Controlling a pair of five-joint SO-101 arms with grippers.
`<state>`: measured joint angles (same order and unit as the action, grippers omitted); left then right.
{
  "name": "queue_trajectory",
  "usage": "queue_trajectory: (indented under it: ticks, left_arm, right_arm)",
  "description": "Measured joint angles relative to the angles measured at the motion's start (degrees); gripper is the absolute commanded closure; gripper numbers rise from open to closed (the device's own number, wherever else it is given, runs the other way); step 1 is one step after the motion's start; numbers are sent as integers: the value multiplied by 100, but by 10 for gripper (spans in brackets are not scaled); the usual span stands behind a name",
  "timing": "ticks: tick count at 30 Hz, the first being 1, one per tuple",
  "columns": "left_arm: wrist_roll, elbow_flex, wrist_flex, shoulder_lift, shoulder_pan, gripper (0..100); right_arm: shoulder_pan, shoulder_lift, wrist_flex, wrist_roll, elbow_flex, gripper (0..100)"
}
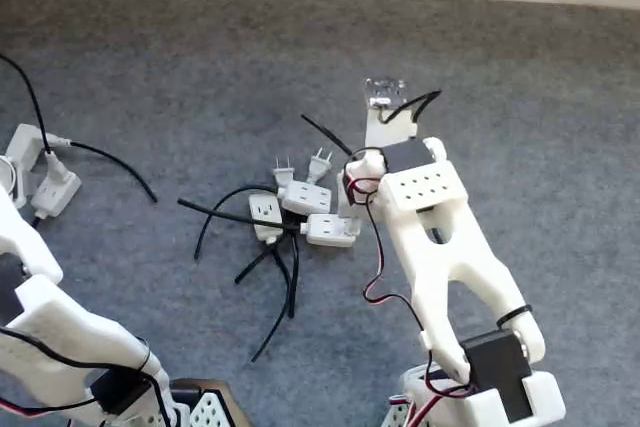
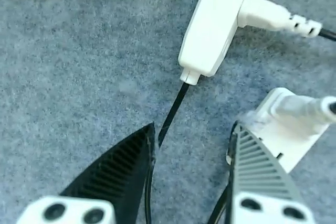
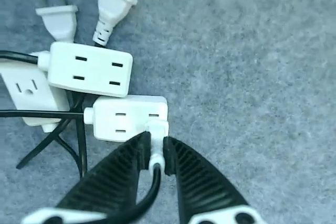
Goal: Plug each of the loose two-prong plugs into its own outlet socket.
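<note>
My right gripper (image 3: 156, 142) is shut on a white two-prong plug (image 3: 156, 129) with a black cord, and the plug sits against the face of a white outlet block (image 3: 128, 118). Beside it lie a second outlet block (image 3: 89, 69) and a third one (image 3: 25, 94). Two loose plugs (image 3: 58, 22) (image 3: 113, 6) lie just beyond them with prongs bare. In the high view this cluster (image 1: 300, 212) is mid-table, with the right gripper (image 1: 352, 187) at its right side. My left gripper (image 2: 191, 135) stands open over a black cord (image 2: 170, 111), near a white outlet body (image 2: 210, 27) and another (image 2: 294, 127).
Grey carpet covers the whole work surface. Black cords (image 1: 275, 287) trail from the cluster toward the front. At the far left, a cord (image 1: 110, 159) runs from the two white bodies (image 1: 50, 185). The left arm (image 1: 60, 337) fills the front left corner.
</note>
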<state>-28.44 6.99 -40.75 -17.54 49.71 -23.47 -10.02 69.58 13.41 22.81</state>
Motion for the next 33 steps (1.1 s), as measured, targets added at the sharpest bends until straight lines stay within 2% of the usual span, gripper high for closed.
queue_trajectory:
  ticks: [14,28,33]
  left_arm:
    - [0,26,0,0,0,764]
    - [0,62,0,0,-35,761]
    - [-352,-105,-862,9,-246,761]
  right_arm:
    - [0,0,-281,0,70,995]
    - [-44,-114,-879,0,985,995]
    - [-264,-237,-1415,0,1547,995]
